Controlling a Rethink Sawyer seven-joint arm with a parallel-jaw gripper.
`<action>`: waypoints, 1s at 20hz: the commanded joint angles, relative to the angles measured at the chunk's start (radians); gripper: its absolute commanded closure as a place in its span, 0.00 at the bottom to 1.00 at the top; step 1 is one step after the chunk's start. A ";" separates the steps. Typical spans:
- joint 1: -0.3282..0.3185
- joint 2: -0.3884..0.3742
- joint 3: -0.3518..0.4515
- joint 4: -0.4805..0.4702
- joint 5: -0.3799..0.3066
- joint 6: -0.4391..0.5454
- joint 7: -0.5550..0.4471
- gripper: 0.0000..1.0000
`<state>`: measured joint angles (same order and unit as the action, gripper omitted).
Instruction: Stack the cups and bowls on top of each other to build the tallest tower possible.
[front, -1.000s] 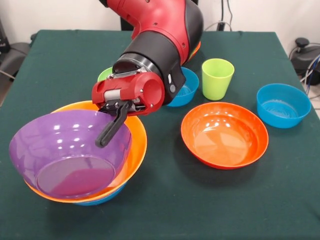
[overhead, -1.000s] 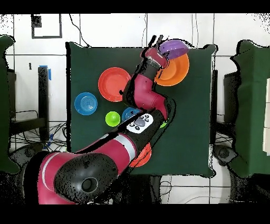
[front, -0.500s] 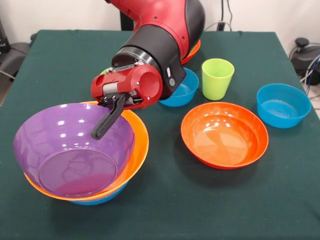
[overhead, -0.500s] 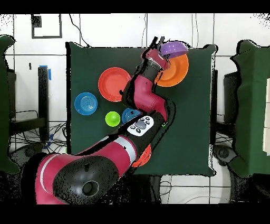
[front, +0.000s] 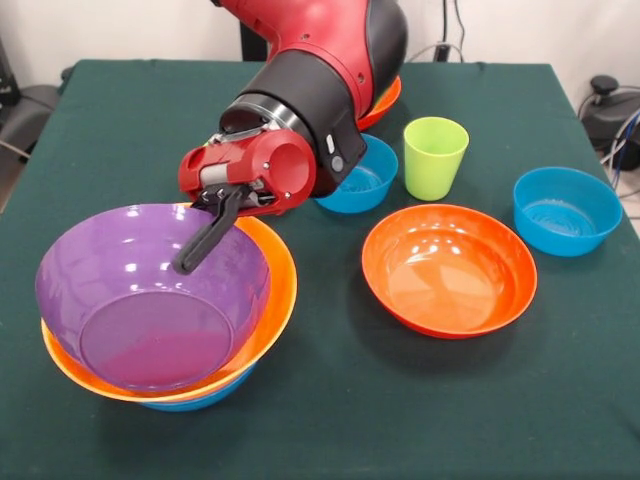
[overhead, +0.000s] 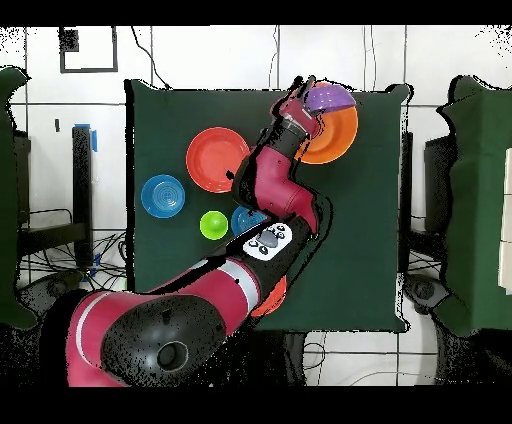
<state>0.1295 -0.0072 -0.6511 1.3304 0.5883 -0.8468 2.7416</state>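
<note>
We see a worktop (front: 330, 420) covered in dark green cloth, kind of felt-looking, with pale walls and some cables behind it; from overhead the floor is light tiles with dark seams. All the dishes are glossy, smooth plastic. At the near left corner in the front view sits the tower (front: 165, 305): a purple bowl (front: 150, 290) tipped slightly inside a big orange bowl (front: 268, 300), with a blue rim (front: 200, 399) peeking out underneath. The red and black hand (front: 205, 235) hangs at the purple bowl's far rim, one dark finger (front: 200, 243) slanting down inside the bowl (honestly we can't tell whether it's pinching the rim or not). To the right lies a wide, shallow red-orange bowl (front: 448, 268), and beyond it a tapered lime-green cup (front: 434, 157) stands upright. A blue bowl (front: 566, 210) sits far right, another blue one (front: 362, 175) beside the arm.
</note>
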 joint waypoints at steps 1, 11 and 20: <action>0.010 -0.001 0.171 0.051 0.050 0.103 0.100 0.00; 0.023 -0.011 0.190 0.076 0.089 0.160 0.081 0.00; -0.003 -0.074 0.235 0.099 -0.001 0.298 0.080 0.00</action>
<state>0.1351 -0.0490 -0.5969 1.3679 0.6393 -0.7978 2.7416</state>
